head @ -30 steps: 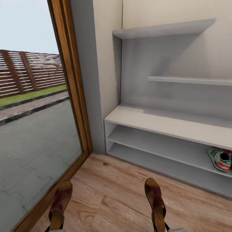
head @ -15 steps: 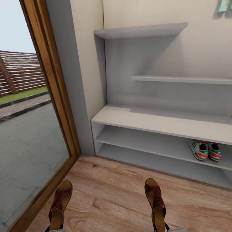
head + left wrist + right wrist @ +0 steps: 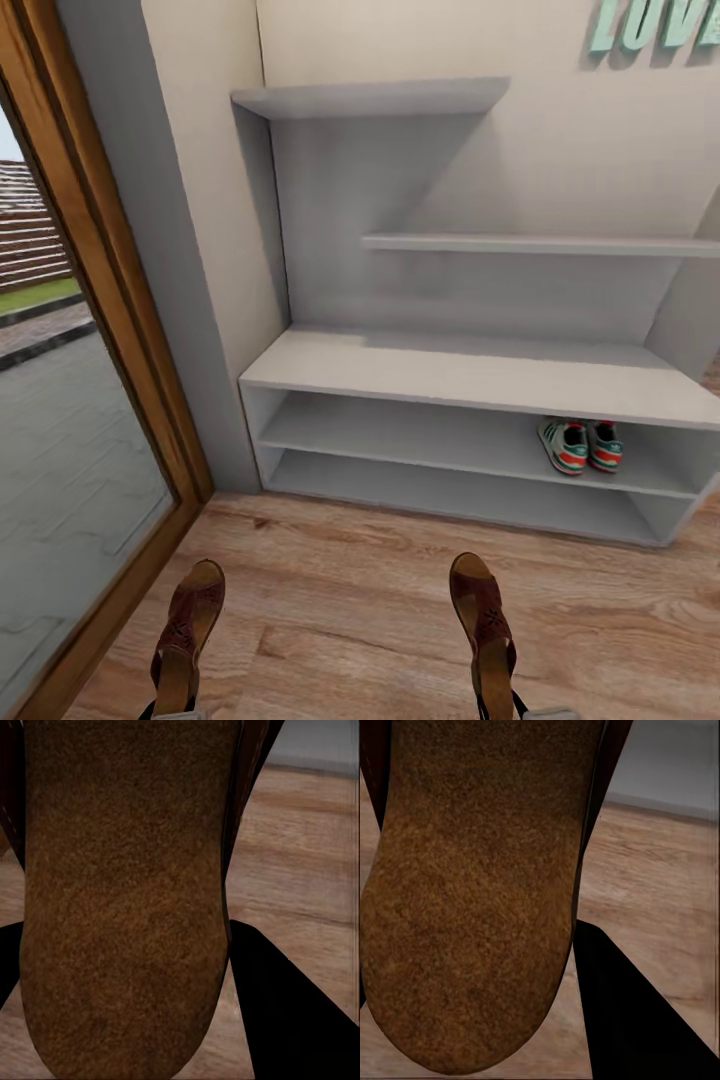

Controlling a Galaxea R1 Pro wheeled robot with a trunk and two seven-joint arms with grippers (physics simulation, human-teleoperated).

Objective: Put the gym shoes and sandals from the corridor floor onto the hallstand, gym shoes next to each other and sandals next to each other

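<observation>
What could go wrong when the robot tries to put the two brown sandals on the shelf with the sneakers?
1. Each sandal, left and right, is held by its heel end with the toe sticking far out, so it might catch a shelf edge of the hallstand.
2. The gym shoes already sit on the middle shelf; a sandal pushed in there could knock them apart.

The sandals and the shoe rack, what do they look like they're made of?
The sandals look like reddish-brown leather: matte perforated uppers, with a grainy, suede-like brown surface in the wrist views. The shoe rack looks like painted wood or laminate board: flat pale grey-white panels, smooth, no grain; which one is unclear.
</observation>
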